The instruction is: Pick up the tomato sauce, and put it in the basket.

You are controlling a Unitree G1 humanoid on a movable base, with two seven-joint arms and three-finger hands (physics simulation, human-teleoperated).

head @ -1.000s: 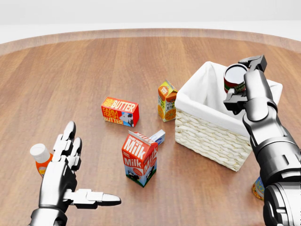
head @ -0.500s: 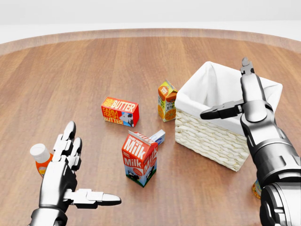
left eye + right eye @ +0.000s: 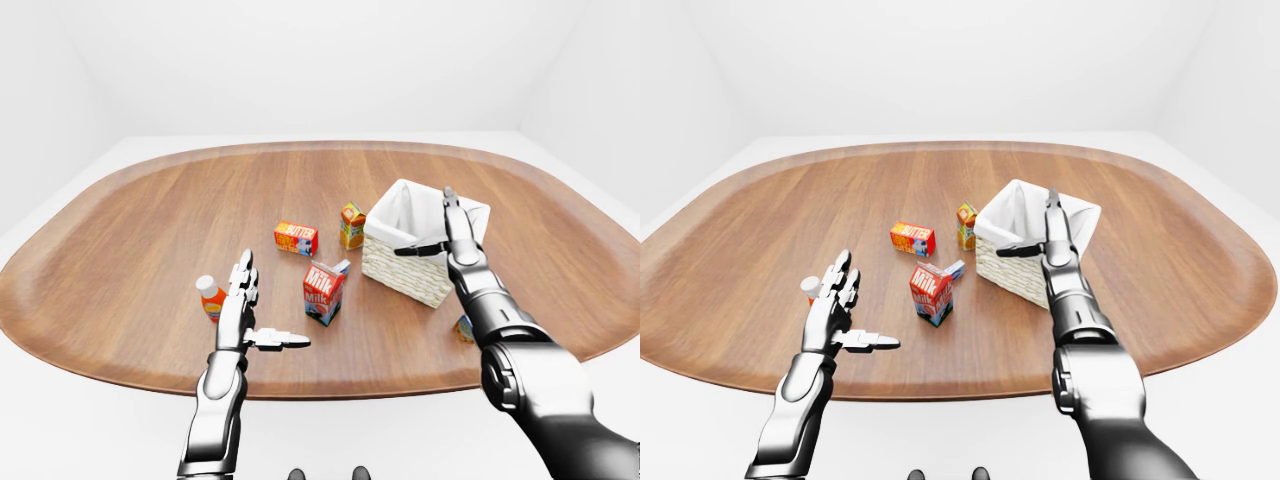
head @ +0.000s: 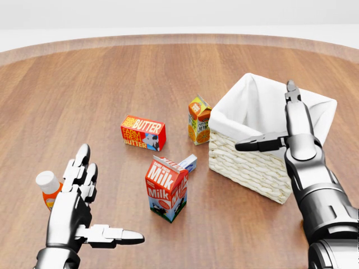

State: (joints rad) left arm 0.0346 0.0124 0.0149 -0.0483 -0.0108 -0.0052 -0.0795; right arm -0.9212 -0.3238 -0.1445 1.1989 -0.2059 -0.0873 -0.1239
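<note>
The white-lined wicker basket (image 4: 247, 162) stands at the right of the head view. My right hand (image 4: 269, 120) hovers over its near rim, open, with fingers pointing up and thumb stretched left; it holds nothing. No tomato sauce can shows in any view, and the basket's inside is hidden behind the lining and my hand. My left hand (image 4: 106, 202) rests open and flat at the lower left, also with nothing in it.
Left of the basket are an orange juice carton (image 4: 199, 120), a butter box (image 4: 143, 133), a milk carton (image 4: 166, 189) and a small blue-white box (image 4: 189, 163). A white-capped orange bottle (image 4: 47, 188) stands beside my left hand. A small can (image 3: 464, 327) sits below the basket.
A second ago my right hand held a red-labelled can over the basket. Its fingers then opened and the can dropped out of sight. The hand has since drifted slightly left and down.
</note>
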